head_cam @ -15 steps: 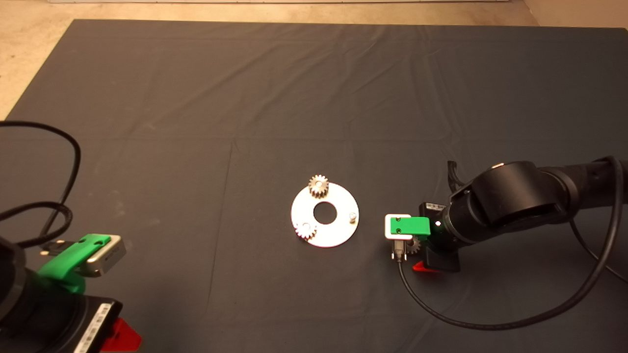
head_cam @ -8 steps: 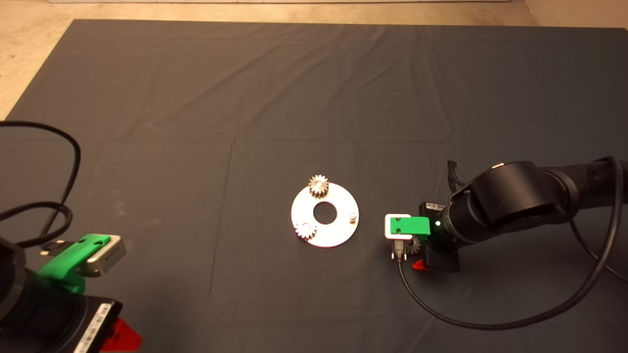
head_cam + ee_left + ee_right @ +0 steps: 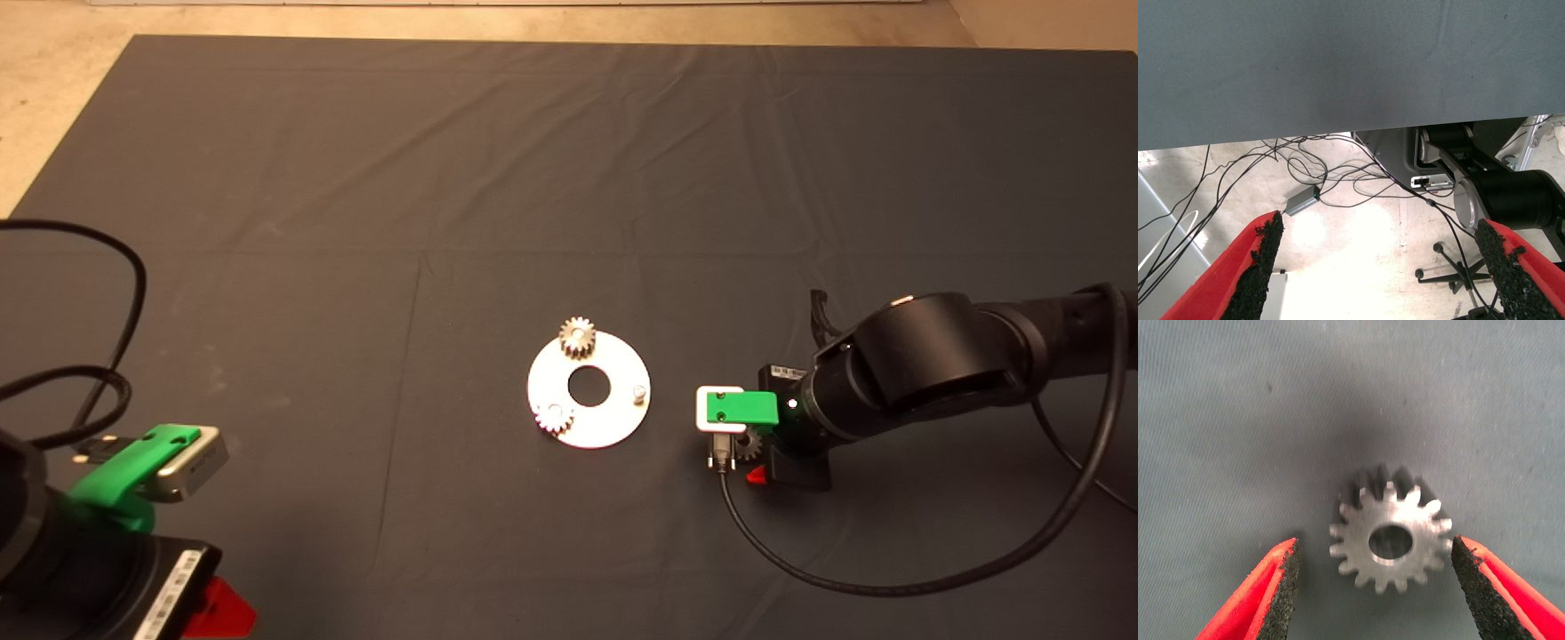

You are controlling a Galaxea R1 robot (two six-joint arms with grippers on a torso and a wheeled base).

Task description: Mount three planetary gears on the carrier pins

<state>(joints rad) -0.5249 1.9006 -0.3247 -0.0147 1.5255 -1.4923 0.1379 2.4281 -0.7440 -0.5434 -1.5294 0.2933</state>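
Grasp step on gear no. 3, by my read. Right gripper [image 3: 1375,587] sits low over the mat w/ the last loose planetary gear [image 3: 1390,537] lying flat between its fingers; one black pad [image 3: 1471,583] is almost at the teeth, the other [image 3: 1281,583] a bit further off. Fingers part open, holding nothing, gear not yet pinched.

In the head view that gear [image 3: 752,441] peeks out under the green bracket, on the mat [image 3: 356,178] near the carrier disc [image 3: 613,422] on its right-arm side, apart from it.

Disc: two gears already seated on pins, one at the near-left rim [image 3: 553,417], one at the far rim [image 3: 578,338]. Third carrier pin [image 3: 637,391] stands bare, on the side facing the right arm.

Next move, judged: close evenly on the teeth, lift w/o tilting, carry across to the bare pin, line bore up w/ pin, lower straight.

Left gripper [image 3: 1381,277] parked at the lower-left edge, part open, empty; its view looks past the mat edge to floor cables.

Writing: white label on the left arm's wrist [image 3: 173,582] and a small one by the right wrist – neither readable. No brand visible.
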